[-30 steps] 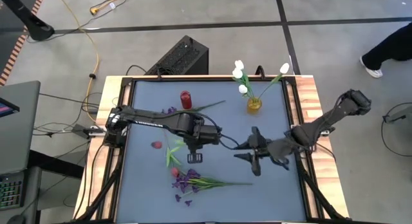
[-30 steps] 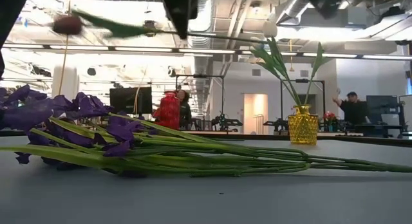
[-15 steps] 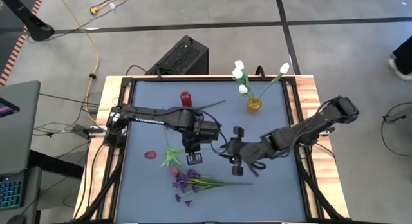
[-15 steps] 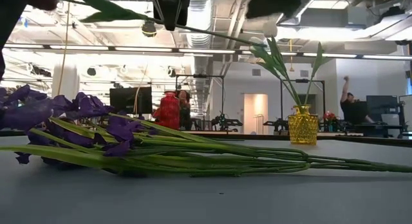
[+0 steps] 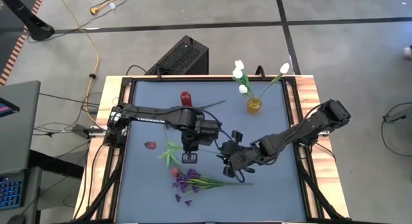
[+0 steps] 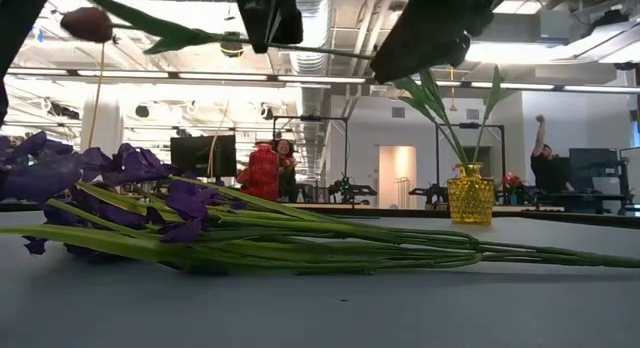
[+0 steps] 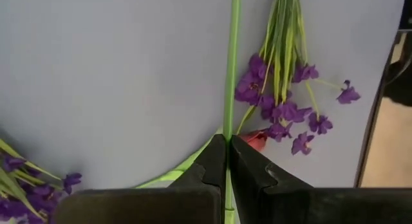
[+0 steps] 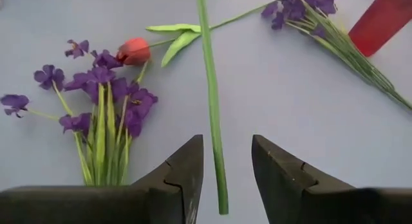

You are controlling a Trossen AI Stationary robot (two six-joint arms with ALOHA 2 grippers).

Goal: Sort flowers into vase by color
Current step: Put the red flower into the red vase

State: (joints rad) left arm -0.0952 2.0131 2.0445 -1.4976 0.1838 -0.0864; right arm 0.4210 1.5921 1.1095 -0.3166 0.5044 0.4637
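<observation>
My left gripper [image 5: 190, 153] hangs over the middle of the table, shut on a red-bud flower [image 5: 150, 145] that is held in the air, bud toward the table's left. My right gripper [image 8: 226, 143] stands open just to the right. Its fingers are on either side of the stem's free end [image 8: 215, 153], and I see no touch. A purple bunch [image 5: 193, 182] and another red bud [image 5: 174, 172] lie on the table near the front. A second purple bunch [image 8: 302, 5] lies beside the red vase [image 5: 186, 98]. White tulips [image 5: 239, 73] stand in the yellow vase [image 5: 254, 105]. My left gripper pinches the thin green stem [image 7: 229, 130] of the red-bud flower between its two fingers, partway along it. The fingers come from above, pointing down, and lie across the stem. The flower hangs about level, clear of the table, with the bud [image 6: 85, 23] to one side.
The purple bunch's long stems [image 6: 400, 250] lie flat across the table's front, under both grippers. The red vase stands at the far left-centre and the yellow vase at the far right. A raised frame [image 5: 293, 102] runs along the table's edges.
My right gripper has come down and moved toward the table's left, to the free end of the held stem, which now lies between its open fingers. My left gripper has stayed in place but tipped a little, and the flower has swung slightly with it.
</observation>
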